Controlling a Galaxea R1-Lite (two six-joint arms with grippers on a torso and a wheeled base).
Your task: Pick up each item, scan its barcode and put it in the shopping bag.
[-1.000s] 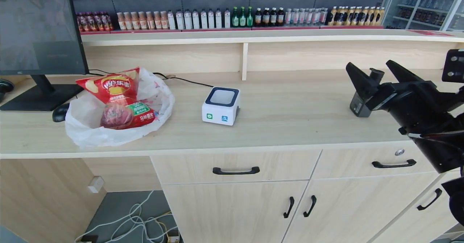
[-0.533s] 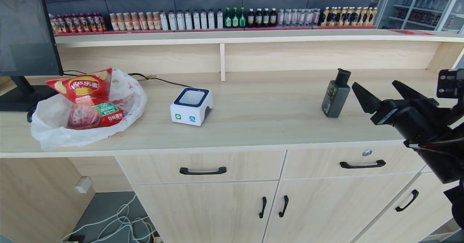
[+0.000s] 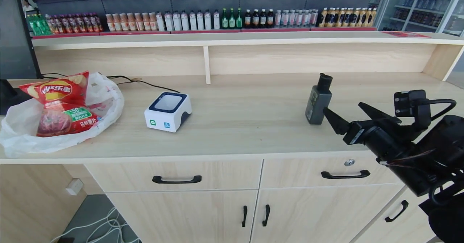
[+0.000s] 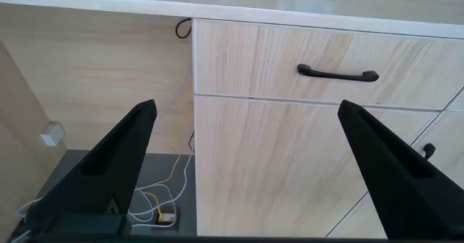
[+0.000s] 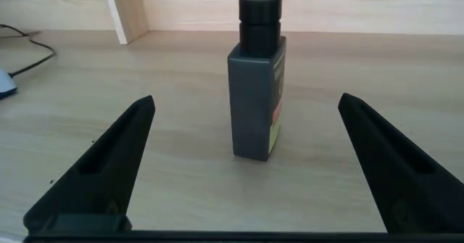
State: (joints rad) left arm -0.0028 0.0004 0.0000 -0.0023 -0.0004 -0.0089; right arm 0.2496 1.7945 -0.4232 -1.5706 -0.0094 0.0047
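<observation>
Now, shopping bag [image 3: 18, 141] holds a chips packet [image 3: 59, 105], perhaps two; right tool [image 3: 341, 107] spread wide before upright bottle [image 3: 318, 98].

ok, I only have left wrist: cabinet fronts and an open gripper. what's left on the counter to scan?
Observer: One dark grey bottle with a black cap, upright on the counter, toward the robot's right.
Operator: right arm on it?
Observer: No. The right gripper is open and aimed at the bottle, which stands ahead of its fingers, not gripped.
Operator: anything bagged?
Observer: A red chip bag lies in the white shopping bag at the counter's left end.
</observation>
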